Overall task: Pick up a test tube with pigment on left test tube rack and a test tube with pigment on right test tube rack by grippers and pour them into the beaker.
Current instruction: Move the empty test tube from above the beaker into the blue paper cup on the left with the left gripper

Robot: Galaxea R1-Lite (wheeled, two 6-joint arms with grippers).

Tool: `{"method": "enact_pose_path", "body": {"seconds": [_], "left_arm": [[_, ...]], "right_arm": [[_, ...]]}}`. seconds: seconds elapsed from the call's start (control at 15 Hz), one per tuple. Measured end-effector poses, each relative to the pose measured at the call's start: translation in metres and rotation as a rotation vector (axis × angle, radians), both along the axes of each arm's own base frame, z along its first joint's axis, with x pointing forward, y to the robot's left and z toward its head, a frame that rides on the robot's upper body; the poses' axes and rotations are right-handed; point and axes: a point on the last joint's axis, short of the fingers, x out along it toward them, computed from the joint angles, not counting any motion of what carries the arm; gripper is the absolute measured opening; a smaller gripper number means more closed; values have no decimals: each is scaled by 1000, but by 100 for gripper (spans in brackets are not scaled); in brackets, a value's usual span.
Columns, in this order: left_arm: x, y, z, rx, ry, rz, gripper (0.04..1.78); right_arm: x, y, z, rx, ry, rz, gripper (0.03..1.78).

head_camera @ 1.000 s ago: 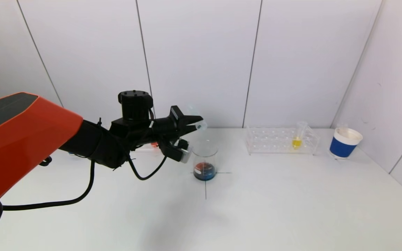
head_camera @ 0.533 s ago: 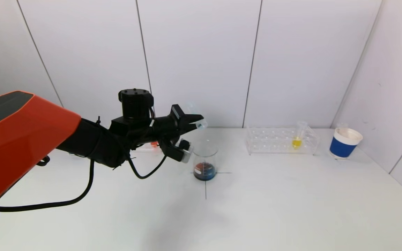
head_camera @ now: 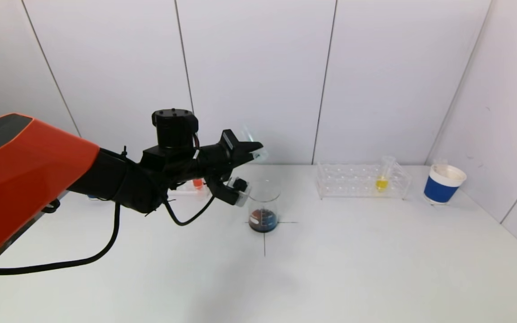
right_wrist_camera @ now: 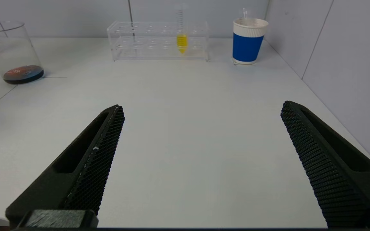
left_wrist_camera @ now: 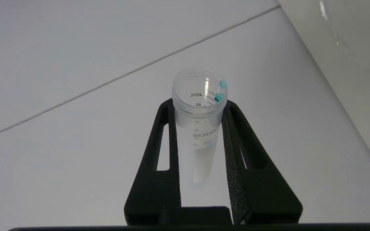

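Gripping the drained tube (left_wrist_camera: 199, 106) above and just left of the beaker (head_camera: 264, 211), my left gripper (head_camera: 250, 150) risked flinging its last blue drops onto the table (head_camera: 352, 251), while my right gripper (right_wrist_camera: 201, 154) gaped wide, well short of the yellow tube (right_wrist_camera: 181, 38) far right.

The left test tube rack (head_camera: 191, 187) is hiding mostly behind the left arm. The right hand (right_wrist_camera: 201, 141) is staying outside the head view. The beaker (right_wrist_camera: 10, 53) is running off the right wrist view's edge.
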Motion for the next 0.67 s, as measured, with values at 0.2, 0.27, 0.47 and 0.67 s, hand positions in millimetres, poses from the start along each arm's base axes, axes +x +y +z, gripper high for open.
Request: {"method": "enact_pose_path", "body": {"seconds": [0.2, 0.27, 0.47, 0.67], "left_arm": [[-1, 0, 2, 3, -12, -1, 42], [-1, 0, 2, 3, -12, -1, 42], [-2, 0, 1, 3, -4, -2, 42], [-6, 2, -5, -9, 64, 3, 42]], "right_arm": [[0, 0, 0, 0, 0, 0, 177], [0, 0, 0, 0, 0, 0, 177], [0, 0, 0, 0, 0, 0, 177], [0, 0, 0, 0, 0, 0, 177]]}}
